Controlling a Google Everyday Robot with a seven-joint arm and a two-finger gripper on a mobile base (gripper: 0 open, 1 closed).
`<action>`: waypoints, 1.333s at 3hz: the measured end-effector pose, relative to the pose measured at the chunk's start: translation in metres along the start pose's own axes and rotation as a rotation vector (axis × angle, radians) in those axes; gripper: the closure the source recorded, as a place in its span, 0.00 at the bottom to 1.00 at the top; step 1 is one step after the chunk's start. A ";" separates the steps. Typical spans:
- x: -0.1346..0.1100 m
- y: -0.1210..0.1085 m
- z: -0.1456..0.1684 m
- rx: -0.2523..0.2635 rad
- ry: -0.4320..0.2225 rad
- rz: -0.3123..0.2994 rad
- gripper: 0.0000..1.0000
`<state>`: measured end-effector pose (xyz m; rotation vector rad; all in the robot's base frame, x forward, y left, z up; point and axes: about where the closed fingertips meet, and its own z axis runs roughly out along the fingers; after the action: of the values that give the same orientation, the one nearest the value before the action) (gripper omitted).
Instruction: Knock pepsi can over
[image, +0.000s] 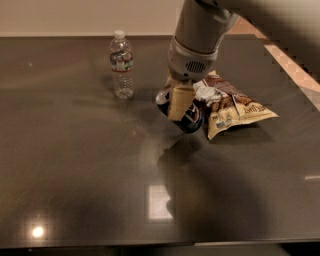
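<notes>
Three things are on or just above the dark, glossy worktop: a water bottle upright in the upper left, a crumpled snack bag right of centre, and the pepsi can just above centre, against or just beside the bag's left edge. The can is not upright. It slants steeply, with its silver top toward the upper left and its dark blue body running down to the lower right. It does not lie flat but is tilted. The end effector comes down from the arm at the top of the frame and sits right on the can, covering its middle. Whether it is open, closed or gripping the can cannot be told. I judge the can to be light, with thin aluminium walls, stiff enough to take a sideways nudge but quick to dent if squeezed. Whether it is full is not shown. Its skin is smooth and the worktop is slick, so contact low on the body would probably slide it rather than topple it. The better place to press is high on the wall, near the silver rim. Being round, it will likely roll once it is down. The soft bag on its right may stop that roll, while the side toward the bottle is free.
</notes>
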<state>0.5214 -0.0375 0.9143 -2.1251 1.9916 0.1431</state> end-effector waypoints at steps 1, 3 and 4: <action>0.000 0.004 0.007 -0.034 0.032 -0.032 1.00; -0.004 0.008 0.019 -0.094 0.070 -0.077 0.59; -0.006 0.008 0.023 -0.109 0.074 -0.091 0.36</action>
<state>0.5153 -0.0267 0.8927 -2.3159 1.9644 0.1637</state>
